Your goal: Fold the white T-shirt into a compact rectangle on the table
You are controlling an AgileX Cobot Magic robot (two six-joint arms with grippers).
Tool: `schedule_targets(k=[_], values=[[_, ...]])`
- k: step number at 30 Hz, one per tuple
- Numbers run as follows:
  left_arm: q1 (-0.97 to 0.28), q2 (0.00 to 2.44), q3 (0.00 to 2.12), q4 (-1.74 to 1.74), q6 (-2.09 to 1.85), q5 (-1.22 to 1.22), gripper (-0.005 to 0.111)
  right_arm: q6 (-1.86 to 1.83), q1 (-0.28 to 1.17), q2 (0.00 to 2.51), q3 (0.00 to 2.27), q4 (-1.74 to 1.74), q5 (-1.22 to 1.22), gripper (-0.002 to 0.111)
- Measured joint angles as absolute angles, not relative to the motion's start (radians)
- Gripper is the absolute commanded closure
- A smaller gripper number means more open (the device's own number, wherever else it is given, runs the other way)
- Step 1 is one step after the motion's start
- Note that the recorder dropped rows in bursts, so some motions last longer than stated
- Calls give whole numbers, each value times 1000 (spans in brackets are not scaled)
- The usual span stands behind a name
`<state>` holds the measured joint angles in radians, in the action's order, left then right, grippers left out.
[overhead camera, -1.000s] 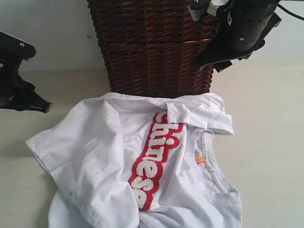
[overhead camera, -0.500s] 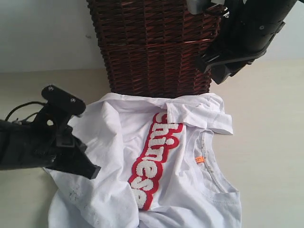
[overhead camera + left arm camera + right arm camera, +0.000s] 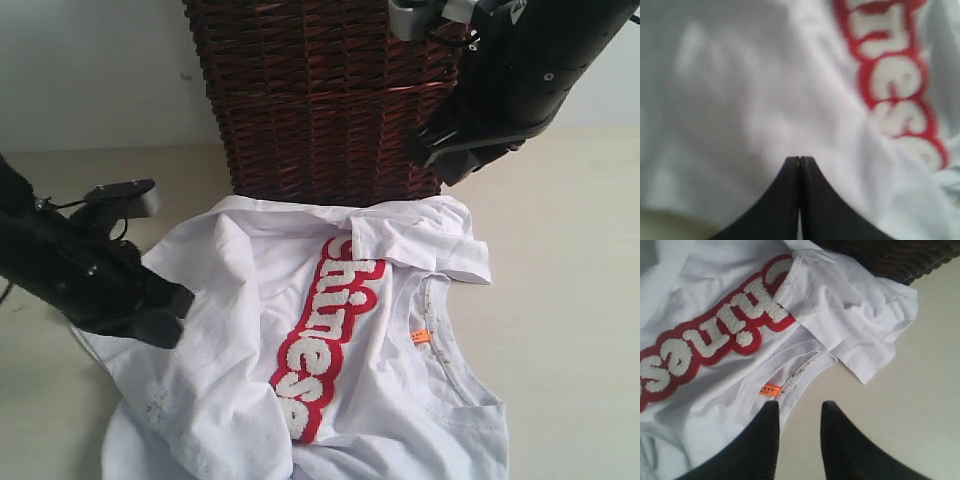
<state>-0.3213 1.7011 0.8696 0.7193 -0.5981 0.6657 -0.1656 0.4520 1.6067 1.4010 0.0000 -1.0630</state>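
Left fingers (image 3: 784, 202) newly over white T-shirt (image 3: 390, 330)

Left arm (image 3: 85, 280) and right arm (image 3: 520, 80) are matte black (silver screws, thin cable), fingers (image 3: 760, 450) tapered.

On the left, left arm (image 3: 75, 275) stretched in low, left gripper (image 3: 800, 161) seen with jaws pressed tight together, right arm (image 3: 520, 75) held high on the right, right gripper (image 3: 798, 412) pointed downward, jaws held apart with a clear gap
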Motion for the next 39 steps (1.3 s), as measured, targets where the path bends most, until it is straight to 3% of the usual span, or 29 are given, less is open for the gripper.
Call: schedule_targets(k=[4,6,12,18,30,39], values=[[-301,1722,974,142,-128,780,107,-168,452,1607,1401,0,-1049,87],[-309,1724,975,77,-80,762,107,-170,452,1607,1401,0,-1040,87],[-348,1810,973,23,23,579,107,-174,452,1607,1401,25,-1027,87],[-299,1967,1055,-153,197,568,107,-174,452,1607,1401,34,-1022,87],[-244,2150,1358,-439,269,800,107,-186,452,1607,1391,133,-970,87],[-217,2131,1437,-206,101,838,103,-442,452,1607,1192,397,-912,79]])
